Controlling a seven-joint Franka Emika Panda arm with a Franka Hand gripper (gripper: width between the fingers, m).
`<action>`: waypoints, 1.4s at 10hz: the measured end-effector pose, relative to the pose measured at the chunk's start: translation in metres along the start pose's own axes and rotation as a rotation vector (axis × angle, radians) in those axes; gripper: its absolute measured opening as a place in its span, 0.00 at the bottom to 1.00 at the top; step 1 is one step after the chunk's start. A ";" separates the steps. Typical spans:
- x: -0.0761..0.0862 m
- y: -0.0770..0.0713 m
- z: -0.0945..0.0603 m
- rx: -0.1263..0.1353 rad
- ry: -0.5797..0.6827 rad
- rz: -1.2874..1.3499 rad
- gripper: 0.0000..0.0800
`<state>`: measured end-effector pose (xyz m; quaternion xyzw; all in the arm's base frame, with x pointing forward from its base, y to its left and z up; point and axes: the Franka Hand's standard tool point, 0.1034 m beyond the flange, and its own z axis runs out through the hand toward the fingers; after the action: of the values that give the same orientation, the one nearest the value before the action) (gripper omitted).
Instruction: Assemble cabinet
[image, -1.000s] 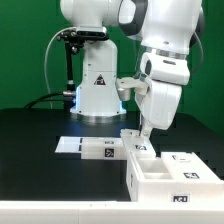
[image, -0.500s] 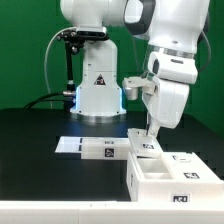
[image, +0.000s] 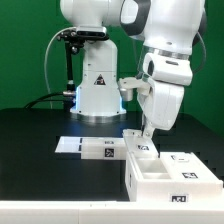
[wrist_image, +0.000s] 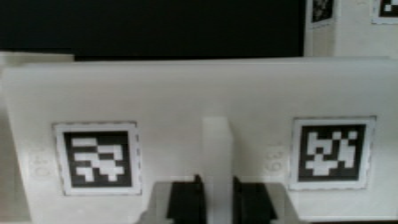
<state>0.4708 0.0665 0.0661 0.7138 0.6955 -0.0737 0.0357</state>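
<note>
Exterior view: we note the large white plastic box-shaped cabinet (image: 168, 172) with marker tags sitting on the black tabletop near its front edge, toward the exterior view's right. The two-finger gripper (image: 146, 137) hangs directly over a separate tagged white piece behind the cabinet, at the cabinet's left end in this view.

Wrist view: the tagged face of the separate white piece lies straight ahead of the fingertips (wrist_image: 180, 188), its long axis crosswise to them. The jaws are closed on a thin upright part of this piece, midway between two tags.
</note>
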 end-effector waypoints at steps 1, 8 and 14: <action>0.000 0.000 0.000 0.000 0.000 0.001 0.08; -0.014 -0.001 -0.002 -0.001 0.027 -0.018 0.08; -0.039 0.003 -0.003 0.027 0.139 -0.040 0.08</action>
<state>0.4731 0.0283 0.0750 0.7036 0.7094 -0.0338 -0.0238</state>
